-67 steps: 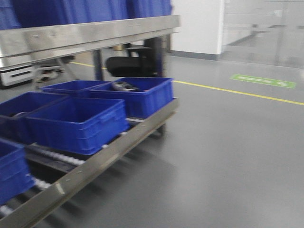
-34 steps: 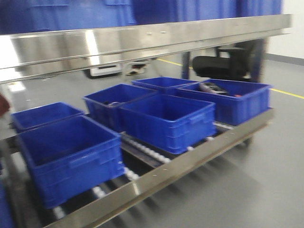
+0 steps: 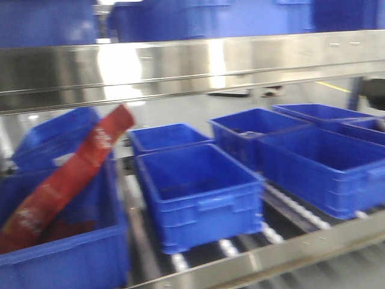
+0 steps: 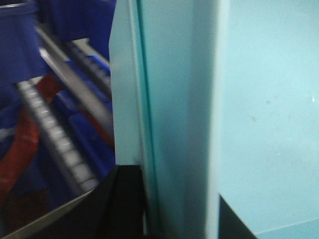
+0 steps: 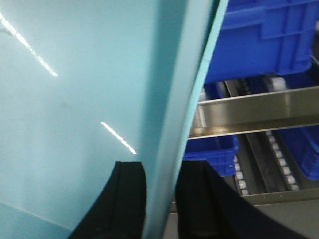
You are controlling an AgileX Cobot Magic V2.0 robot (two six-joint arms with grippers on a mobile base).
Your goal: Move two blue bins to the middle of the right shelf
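Exterior front-facing view: a steel rack with a broad brushed rail (image 3: 180, 66) runs across the top, and dark blue crates (image 3: 198, 192) stand side by side on a roller tier (image 3: 228, 247) below it. A red strip (image 3: 66, 177) leans out of the leftmost crate, and more dark blue crates sit above the rail. In the left wrist view the left end effector (image 4: 174, 209) is clamped on the upright wall of a pale blue bin (image 4: 259, 99), with a black finger (image 4: 124, 204) on either side of it; blurred rollers and dark crates lie behind to the left. In the right wrist view the right end effector (image 5: 162, 199) grips a pale wall (image 5: 75, 99) at its thick rim, with the rack's rails and dark crates to the right. Whether both arms hold one and the same bin cannot be told.
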